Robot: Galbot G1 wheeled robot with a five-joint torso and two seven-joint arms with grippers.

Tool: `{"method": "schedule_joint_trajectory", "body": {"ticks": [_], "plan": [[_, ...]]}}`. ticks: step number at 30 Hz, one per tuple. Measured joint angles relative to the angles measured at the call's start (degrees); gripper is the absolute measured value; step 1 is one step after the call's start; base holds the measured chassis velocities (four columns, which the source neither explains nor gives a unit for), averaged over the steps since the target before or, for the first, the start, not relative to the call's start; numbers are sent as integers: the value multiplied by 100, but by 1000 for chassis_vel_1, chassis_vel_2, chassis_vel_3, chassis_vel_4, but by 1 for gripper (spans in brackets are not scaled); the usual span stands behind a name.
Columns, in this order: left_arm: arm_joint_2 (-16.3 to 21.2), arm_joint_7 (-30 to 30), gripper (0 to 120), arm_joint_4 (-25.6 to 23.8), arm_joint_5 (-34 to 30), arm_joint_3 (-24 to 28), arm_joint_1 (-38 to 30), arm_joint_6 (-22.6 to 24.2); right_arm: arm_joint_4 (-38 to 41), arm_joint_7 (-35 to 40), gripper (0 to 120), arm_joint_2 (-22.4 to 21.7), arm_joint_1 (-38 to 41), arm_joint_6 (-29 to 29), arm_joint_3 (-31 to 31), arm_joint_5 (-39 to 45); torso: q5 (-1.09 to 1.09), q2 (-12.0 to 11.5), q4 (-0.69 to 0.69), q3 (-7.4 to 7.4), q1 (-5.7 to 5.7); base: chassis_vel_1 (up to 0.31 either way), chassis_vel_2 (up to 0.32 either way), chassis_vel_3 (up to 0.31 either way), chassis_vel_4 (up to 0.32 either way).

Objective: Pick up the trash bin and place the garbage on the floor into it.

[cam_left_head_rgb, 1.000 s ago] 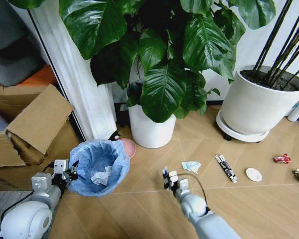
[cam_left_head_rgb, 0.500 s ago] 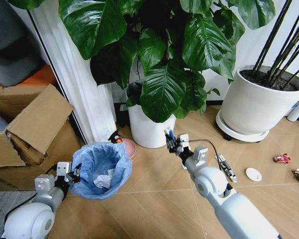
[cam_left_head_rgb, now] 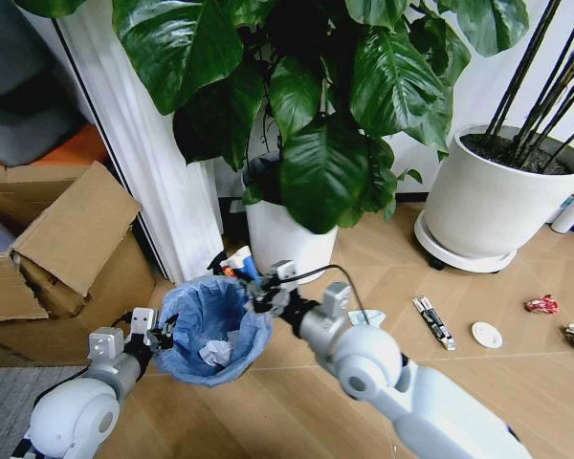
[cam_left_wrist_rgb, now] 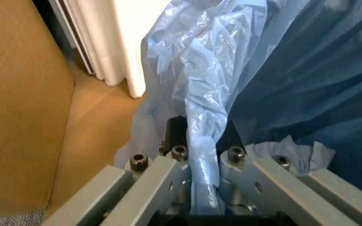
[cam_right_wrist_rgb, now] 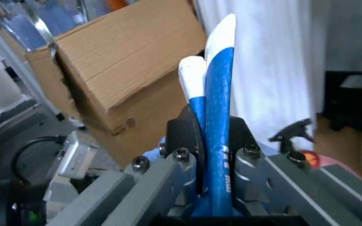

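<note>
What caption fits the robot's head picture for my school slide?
Left gripper holds the trash bin by its bag rim while the right gripper holds a blue-white tube over it.

Home corner: potted plants (cam_left_head_rgb: 316,163), curtain (cam_left_head_rgb: 143,153)

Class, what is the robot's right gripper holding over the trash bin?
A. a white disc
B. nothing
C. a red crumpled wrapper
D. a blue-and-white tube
D: the right gripper is clamped on the blue-white tube, above the trash bin held by the left gripper.
</note>
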Motion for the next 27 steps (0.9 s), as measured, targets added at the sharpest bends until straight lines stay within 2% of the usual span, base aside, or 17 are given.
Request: {"method": "schedule_joint_trajectory", "body": {"ticks": [9,11,12,14,16,18,19,20,21,27], "plan": [[-5,42,0,-37,44,-55,25,0,-439,-3,4,302,335,-12,-345,-35,0,0,1,0,0,0,0,0,0],[-9,48,0,-37,50,-61,20,-1,-508,20,12,339,368,-58,-401,-53,-1,0,0,0,0,0,0,0,0],[-9,48,0,-37,50,-61,20,-1,-508,20,12,339,368,-58,-401,-53,-1,0,0,0,0,0,0,0,0],[-10,54,0,-28,52,-77,6,-3,-569,92,26,361,390,-103,-456,-77,0,0,0,0,0,0,0,0,0],[-10,55,0,-26,52,-80,4,-4,-571,100,27,360,391,-109,-458,-81,0,0,0,0,0,0,0,0,0],[-3,61,0,-17,52,-93,-1,-5,-571,125,39,343,392,-122,-459,-83,0,0,0,0,0,0,0,0,0],[-1,63,0,-15,52,-99,-3,-6,-568,131,40,331,392,-125,-459,-84,0,0,0,0,0,0,0,0,0],[3,70,0,-10,52,-104,-3,-7,-549,140,48,304,379,-127,-448,-90,0,0,0,0,0,0,0,0,0],[3,70,0,-10,52,-104,-3,-7,-549,140,48,304,379,-127,-448,-90,0,0,0,0,0,0,0,0,0],[4,95,0,20,58,-116,-11,-14,-499,165,72,283,310,-137,-417,-99,1,0,0,0,0,0,0,0,0]]}}
